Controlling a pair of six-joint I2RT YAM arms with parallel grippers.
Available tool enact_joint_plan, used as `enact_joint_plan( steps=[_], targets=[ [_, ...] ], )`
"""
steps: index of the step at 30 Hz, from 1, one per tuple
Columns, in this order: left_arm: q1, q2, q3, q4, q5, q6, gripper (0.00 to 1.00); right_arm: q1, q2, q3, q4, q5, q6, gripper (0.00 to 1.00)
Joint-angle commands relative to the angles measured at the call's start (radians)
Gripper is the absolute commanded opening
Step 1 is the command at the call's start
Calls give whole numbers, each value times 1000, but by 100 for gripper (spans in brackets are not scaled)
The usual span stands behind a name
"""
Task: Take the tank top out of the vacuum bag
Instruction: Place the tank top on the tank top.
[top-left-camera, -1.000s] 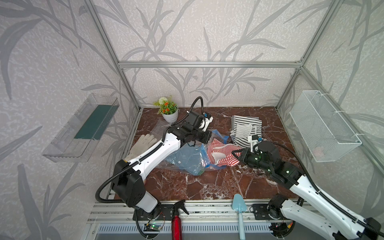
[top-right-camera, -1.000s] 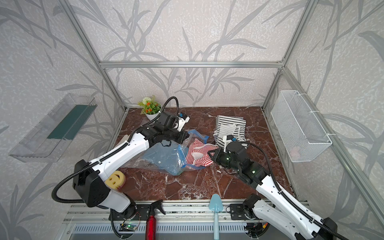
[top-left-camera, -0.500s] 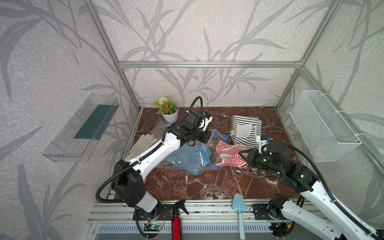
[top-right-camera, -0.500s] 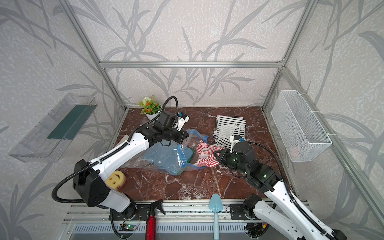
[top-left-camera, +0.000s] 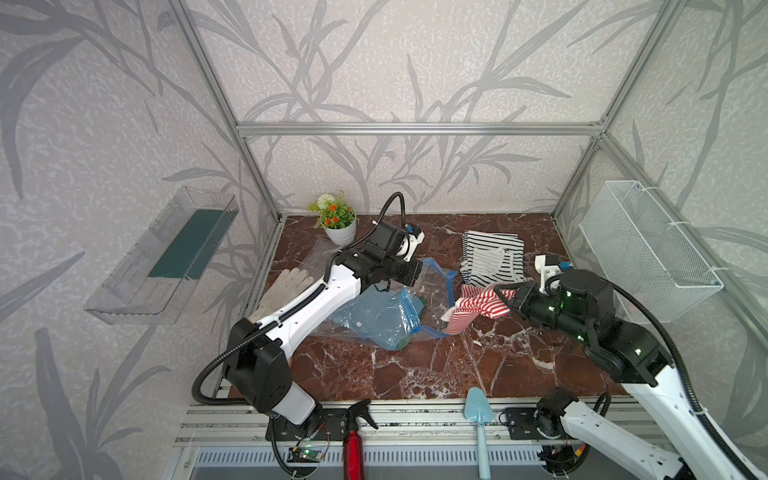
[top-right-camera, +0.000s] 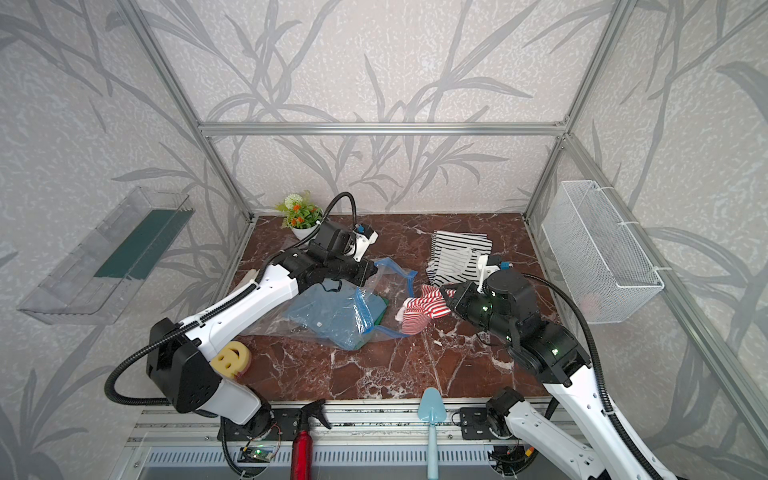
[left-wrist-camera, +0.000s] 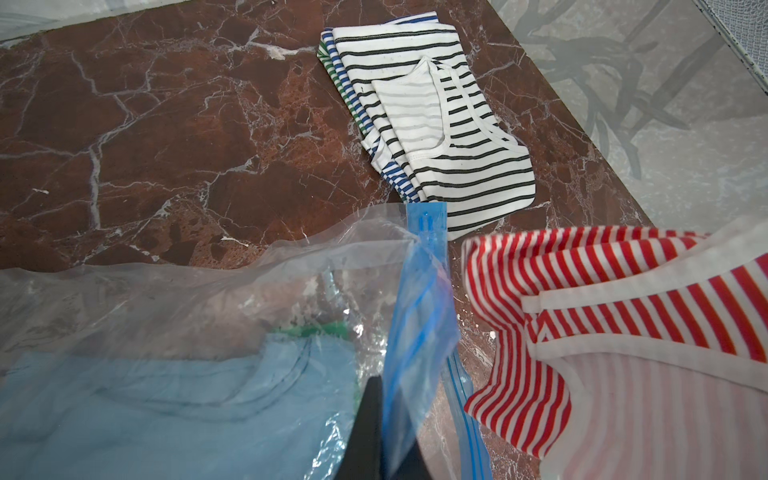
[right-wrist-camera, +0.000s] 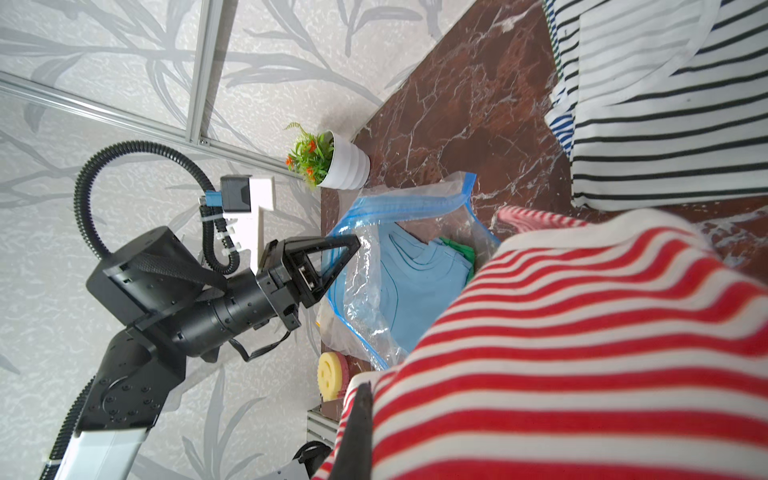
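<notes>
The vacuum bag (top-left-camera: 374, 316) (top-right-camera: 332, 316) lies crinkled mid-table, its blue zip strip open, with light blue and green garments inside. My left gripper (top-left-camera: 409, 276) (left-wrist-camera: 382, 395) is shut on the bag's upper lip at the zip strip (left-wrist-camera: 419, 316). The tank top (top-left-camera: 478, 305) (top-right-camera: 424, 309), red-and-white striped, hangs outside the bag's mouth, just right of it. My right gripper (top-left-camera: 505, 297) (right-wrist-camera: 368, 399) is shut on its upper end and holds it off the table. The lower end droops close to the zip strip.
Folded black-and-white striped garments (top-left-camera: 492, 257) lie behind the tank top. A potted plant (top-left-camera: 338, 220) stands back left, with gloves (top-left-camera: 286, 286) and a yellow sponge (top-right-camera: 230, 359) left. A wire basket (top-left-camera: 644, 253) hangs on the right wall. A trowel (top-left-camera: 478, 415) and spray bottle (top-left-camera: 353, 449) lie at the front.
My right gripper has drawn the tank top to the right and upward, out of the bag's mouth. The left gripper has kept its hold on the bag.
</notes>
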Motion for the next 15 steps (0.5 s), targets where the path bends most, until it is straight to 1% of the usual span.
enact_joint_plan(
  steps=[1,7,12,15],
  targets=[
    [9,10,31,-17,-6,8,0,-47,20,58,-7,-17,-35,0],
    [10,7,30,-17,-12,11,0,-172,64,98,9,-86,-68,0],
    [10,13,31,-18,-8,9,0,-288,139,98,90,-195,-86,0],
    [11,18,34,-22,10,3,0,-337,197,112,141,-229,-103,0]
  ],
)
